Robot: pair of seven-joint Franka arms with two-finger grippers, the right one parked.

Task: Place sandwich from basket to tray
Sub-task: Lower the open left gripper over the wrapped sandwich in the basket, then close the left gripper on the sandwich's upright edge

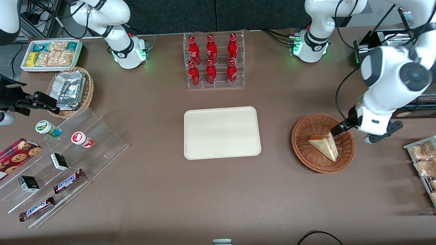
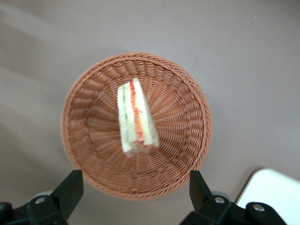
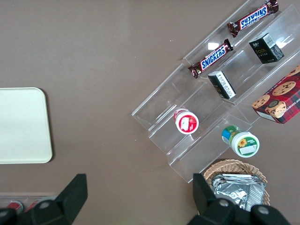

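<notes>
The sandwich (image 1: 324, 145) (image 2: 136, 117), a pale bread wedge with a red-orange filling stripe, lies in the reddish-brown wicker basket (image 1: 306, 153) (image 2: 183, 140) toward the working arm's end of the table. My left gripper (image 1: 340, 128) (image 2: 136, 187) hangs above the basket's rim, well above the sandwich and not touching it. It is open, with nothing between its black fingers (image 2: 70, 187). The cream tray (image 1: 222, 132) (image 2: 272, 192) lies flat at the table's middle, beside the basket, with nothing on it.
A clear rack of red bottles (image 1: 214, 61) stands farther from the front camera than the tray. Clear shelves with snack bars (image 1: 68, 180) and cups, a tan basket of foil packets (image 1: 69, 90) and a white bin (image 1: 51, 54) sit toward the parked arm's end. Snack packets (image 1: 424, 163) lie beside the basket.
</notes>
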